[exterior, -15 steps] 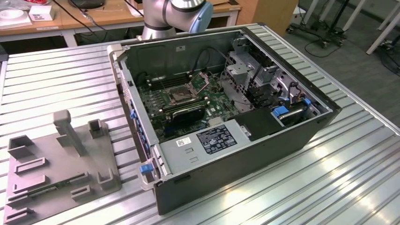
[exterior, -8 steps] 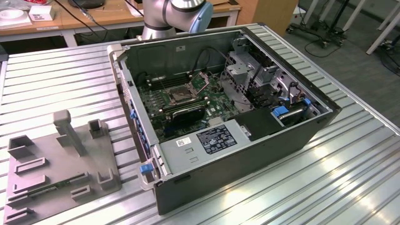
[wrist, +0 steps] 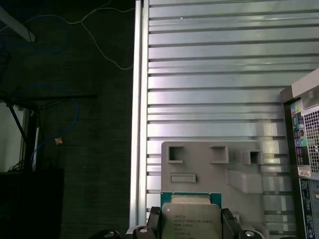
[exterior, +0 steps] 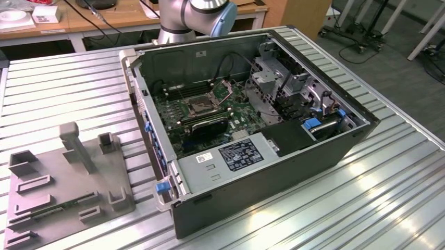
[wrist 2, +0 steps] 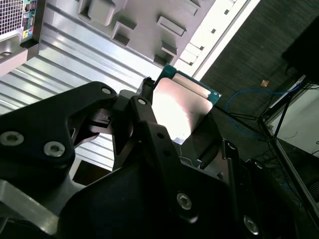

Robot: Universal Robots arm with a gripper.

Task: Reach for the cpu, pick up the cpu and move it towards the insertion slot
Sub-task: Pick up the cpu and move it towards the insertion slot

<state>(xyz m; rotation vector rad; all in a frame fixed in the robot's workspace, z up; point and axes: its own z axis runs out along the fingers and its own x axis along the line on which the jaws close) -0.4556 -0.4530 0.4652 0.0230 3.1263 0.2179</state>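
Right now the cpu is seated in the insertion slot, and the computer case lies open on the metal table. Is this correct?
Not quite. The cpu is not in the insertion slot; the gripper is shut on it, as the first wrist view shows. The computer case does lie open on the metal table.

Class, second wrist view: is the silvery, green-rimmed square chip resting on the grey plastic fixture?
No: the black jaws clamp the silvery square chip, held clear of the grey plastic fixture.
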